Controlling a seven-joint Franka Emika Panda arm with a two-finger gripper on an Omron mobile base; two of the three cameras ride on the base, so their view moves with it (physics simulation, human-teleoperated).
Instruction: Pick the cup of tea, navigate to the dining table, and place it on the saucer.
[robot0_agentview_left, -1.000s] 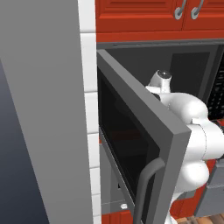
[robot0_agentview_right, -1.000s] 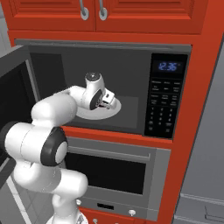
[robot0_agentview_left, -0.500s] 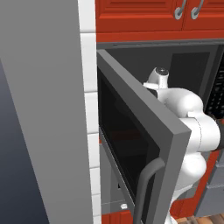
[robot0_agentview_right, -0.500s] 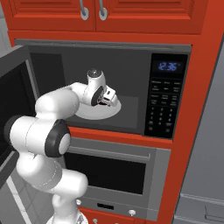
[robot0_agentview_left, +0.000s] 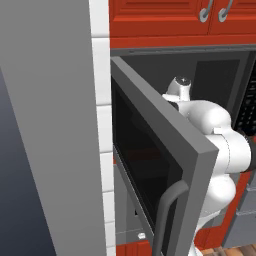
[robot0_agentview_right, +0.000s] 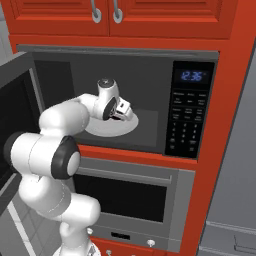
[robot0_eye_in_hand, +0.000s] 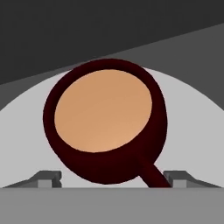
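Observation:
The cup of tea (robot0_eye_in_hand: 105, 118), dark maroon with light brown liquid, fills the hand view and stands on the microwave's pale turntable plate (robot0_eye_in_hand: 192, 131). Its handle points toward the camera. My gripper (robot0_eye_in_hand: 113, 178) is open, with one fingertip (robot0_eye_in_hand: 48, 177) left of the cup's base and the other to the right of the handle. In the right base view the gripper (robot0_agentview_right: 126, 111) is inside the microwave above the turntable plate (robot0_agentview_right: 100, 129), and the hand hides the cup. The left base view shows only the arm behind the door. The dining table and saucer are out of view.
The microwave door (robot0_agentview_left: 150, 165) stands open to the left of the arm, also seen at the left edge as the door (robot0_agentview_right: 15, 100). A control panel (robot0_agentview_right: 187, 115) is right of the cavity, an oven (robot0_agentview_right: 125, 205) below, red cabinets (robot0_agentview_right: 115, 15) above.
The arm has reached a little deeper into the microwave, the elbow rising and the hand edging toward the cup. The gripper stays open.

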